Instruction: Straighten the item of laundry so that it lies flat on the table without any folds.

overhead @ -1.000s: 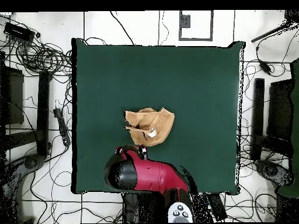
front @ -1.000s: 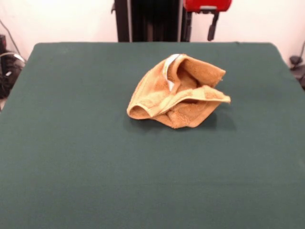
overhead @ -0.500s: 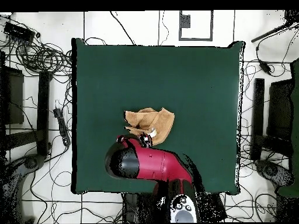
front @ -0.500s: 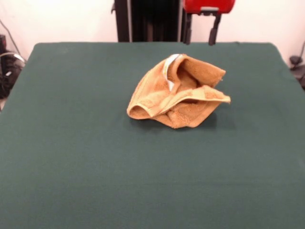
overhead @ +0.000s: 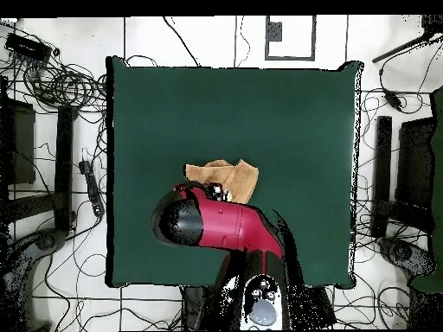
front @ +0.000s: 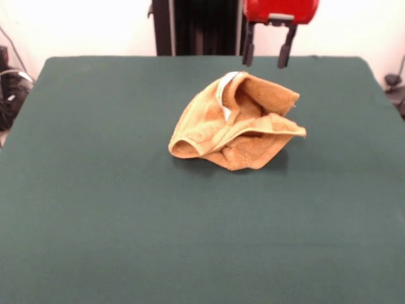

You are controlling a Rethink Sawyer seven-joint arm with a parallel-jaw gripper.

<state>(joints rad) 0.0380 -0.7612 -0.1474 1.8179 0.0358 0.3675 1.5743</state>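
Note:
The item of laundry (front: 237,123) is an orange-tan towel lying crumpled in a loose heap a little right of the table's middle, with a pale edge strip turned up at its top. My gripper (front: 266,60) hangs just above and behind the heap's far edge, open, with nothing between its two dark fingers (front: 248,54). Seen from overhead, the red and black arm (overhead: 216,226) covers the lower part of the towel (overhead: 227,175), and the gripper is hidden under it. The table (front: 95,190) wears dark green cloth.
Green cloth (overhead: 285,121) stretches wide on all sides of the towel. Cables and black stands (overhead: 65,156) lie on the floor around the table's edges. A black column (front: 196,28) rises behind the table's far edge.
The gripper has come lower into the front view and both fingers now show. From overhead the arm has advanced over the towel's lower part. The towel has not moved.

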